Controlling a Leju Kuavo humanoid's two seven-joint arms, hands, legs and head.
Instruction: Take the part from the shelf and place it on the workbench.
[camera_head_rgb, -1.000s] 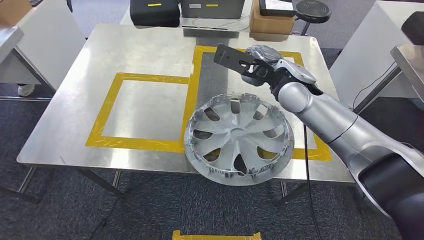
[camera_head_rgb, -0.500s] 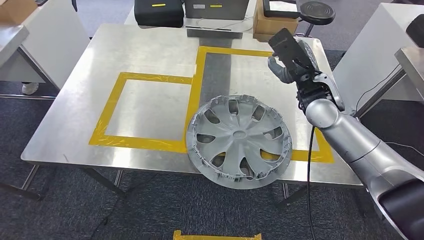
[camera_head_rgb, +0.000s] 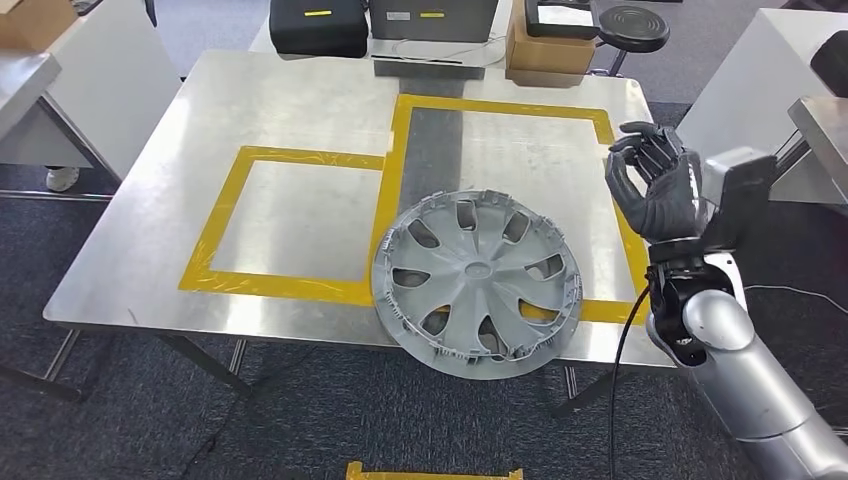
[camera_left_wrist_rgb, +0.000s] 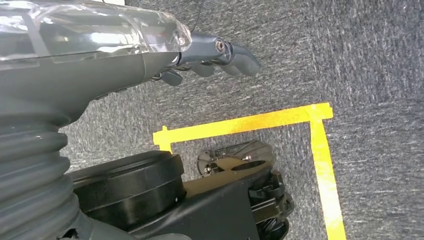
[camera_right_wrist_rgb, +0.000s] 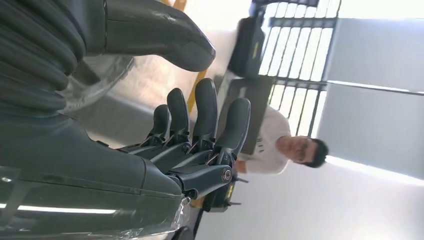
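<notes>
The round silver plastic hubcap with curved spokes (camera_head_rgb: 477, 280) lay flat on the brushed-metal tabletop (camera_head_rgb: 290, 90), near its front edge. It sat across the front strip of the yellow tape outline (camera_head_rgb: 400, 130) marking the right-hand rectangle, and its lower rim hung a little past the tabletop's edge. Nothing was touching it.

The robot's right hand (camera_head_rgb: 655, 180) was raised above the right edge of the tabletop, well apart from the hubcap, palm turned toward the table, its dark fingers (camera_head_rgb: 632, 150) apart, lightly curled and holding nothing. From the right wrist camera the same fingers (camera_right_wrist_rgb: 200, 120) stood spread with only air between them and the thick thumb, and a person in a white shirt (camera_right_wrist_rgb: 280, 145) stood in the background.

The left hand (camera_left_wrist_rgb: 210, 55) hung beside the robot over grey carpet (camera_left_wrist_rgb: 360, 60) crossed by yellow floor tape (camera_left_wrist_rgb: 250, 122). Its dark fingers were slightly bent, and there was nothing in them.

At the far edge of the tabletop sat a black case (camera_head_rgb: 318, 25) and a brown cardboard box (camera_head_rgb: 545, 45).
</notes>
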